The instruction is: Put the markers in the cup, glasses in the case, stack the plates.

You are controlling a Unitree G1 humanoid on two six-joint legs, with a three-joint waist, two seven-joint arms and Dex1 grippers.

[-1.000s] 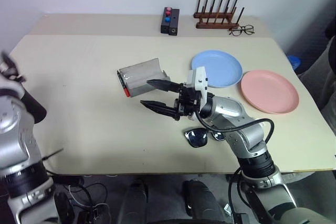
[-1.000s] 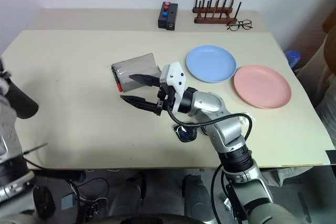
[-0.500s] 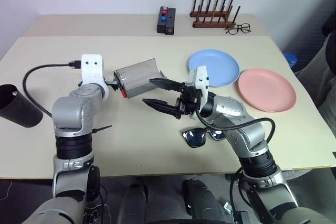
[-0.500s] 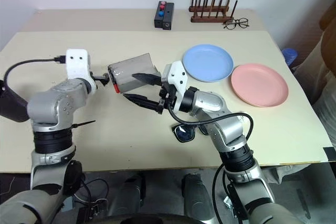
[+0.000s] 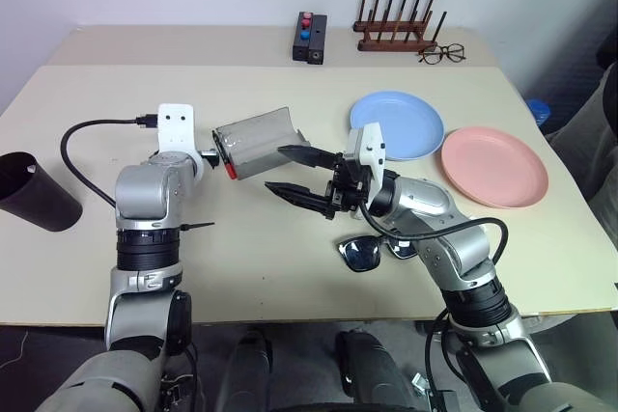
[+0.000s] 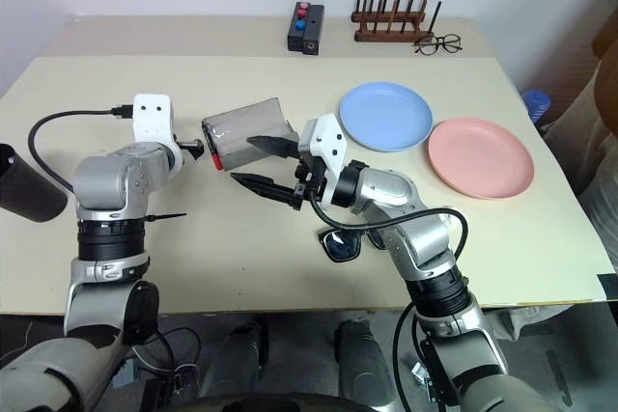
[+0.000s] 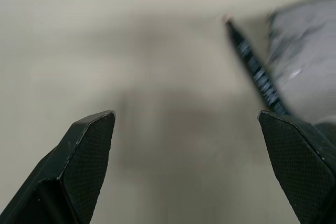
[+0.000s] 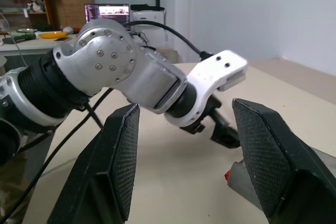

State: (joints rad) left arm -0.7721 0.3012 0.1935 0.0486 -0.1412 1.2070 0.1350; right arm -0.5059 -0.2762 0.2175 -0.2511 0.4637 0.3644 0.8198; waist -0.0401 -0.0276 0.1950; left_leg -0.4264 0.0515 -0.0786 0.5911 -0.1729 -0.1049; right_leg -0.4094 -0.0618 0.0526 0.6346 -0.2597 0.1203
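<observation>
A grey case (image 5: 256, 142) lies mid-table, and a black marker with a red cap (image 5: 229, 163) rests against its left end. My left gripper (image 7: 185, 116) is open and hovers just left of that marker (image 7: 257, 74), with nothing between its fingers. My right gripper (image 5: 294, 171) hangs open and empty over the table just right of the case, pointing left. Black sunglasses (image 5: 372, 253) lie under my right forearm. The dark cup (image 5: 34, 190) stands at the far left edge. A light blue plate (image 5: 396, 125) and a pink plate (image 5: 494, 166) lie side by side on the right.
At the back of the table stand a black box with red and blue buttons (image 5: 311, 38) and a wooden peg rack (image 5: 401, 31). Thin-framed eyeglasses (image 5: 442, 53) lie beside the rack. A black cable (image 5: 82, 142) loops from my left wrist.
My left arm has swung in from the left edge and come down to the marker beside the case. My right arm has kept still.
</observation>
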